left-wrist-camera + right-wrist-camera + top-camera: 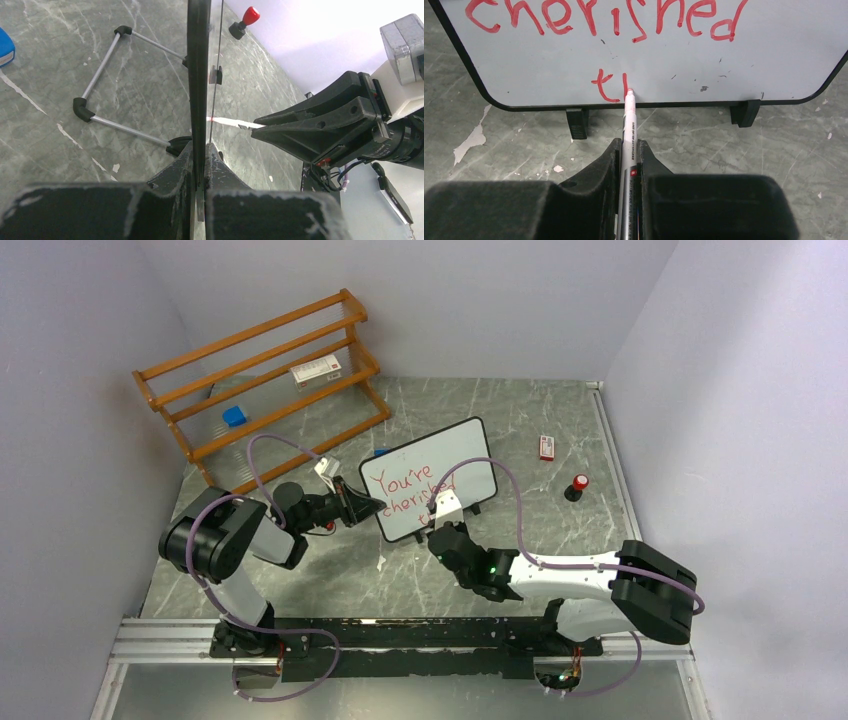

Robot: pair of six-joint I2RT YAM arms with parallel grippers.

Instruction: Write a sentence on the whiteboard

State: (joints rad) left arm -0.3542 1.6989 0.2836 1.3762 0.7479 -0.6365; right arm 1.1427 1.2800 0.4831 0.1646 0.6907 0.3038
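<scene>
– Red sentence on the board: "You're", "cherished", and a third line barely begun. Where does the board stand?
– Mid-table, propped nearly upright on its feet and a wire stand behind it, face towards the arms
– Why is the left gripper on it?
– Its jaws are pressed together on the board's left edge; the frame runs straight up out of the pinch. My guess is that a light board on small feet would slide or tip under the pen, so that arm braces it
– And the right gripper?
– Pinching a marker, barrel lying along the cleft between the fingers, tip forward. The tip touches the board just above its bottom frame, at the foot of the third line's second stroke
– Why come in so low?
– That line sits close to the board's bottom edge, between the two feet. Room looks tight there, so I'd judge the rest of the word needs small strokes running towards the board's right side
</scene>
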